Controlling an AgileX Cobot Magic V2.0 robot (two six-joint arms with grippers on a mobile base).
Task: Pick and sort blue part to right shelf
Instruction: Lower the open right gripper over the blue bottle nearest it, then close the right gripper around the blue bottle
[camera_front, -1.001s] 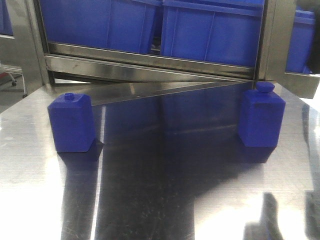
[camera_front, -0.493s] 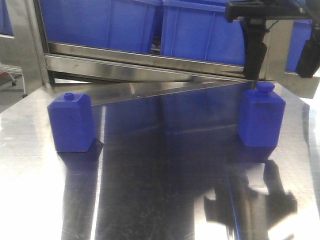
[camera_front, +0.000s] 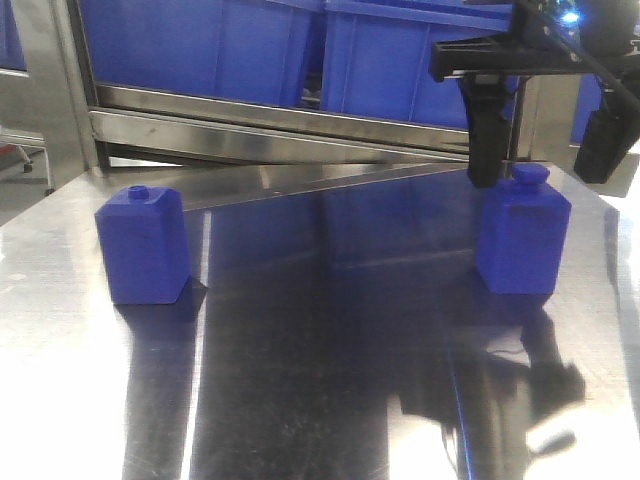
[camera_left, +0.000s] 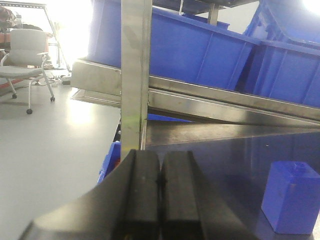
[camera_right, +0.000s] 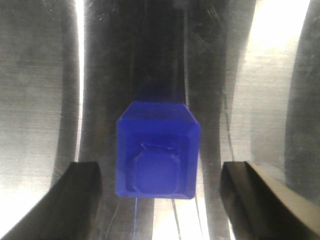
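Observation:
Two blue bottle-shaped parts stand on the steel table: one at the left and one at the right. My right gripper hangs open just above the right part, one finger on each side of its cap. In the right wrist view the part lies centred between the spread fingers, untouched. My left gripper is shut and empty, off the table's left side; the left part shows at its lower right.
Blue bins sit on the tilted steel shelf behind the table. A steel upright post stands ahead of the left gripper. An office chair stands on the floor at far left.
My right arm has come into view from the top right and lowered over the right blue part, its fingers now level with the cap. Both parts have not moved.

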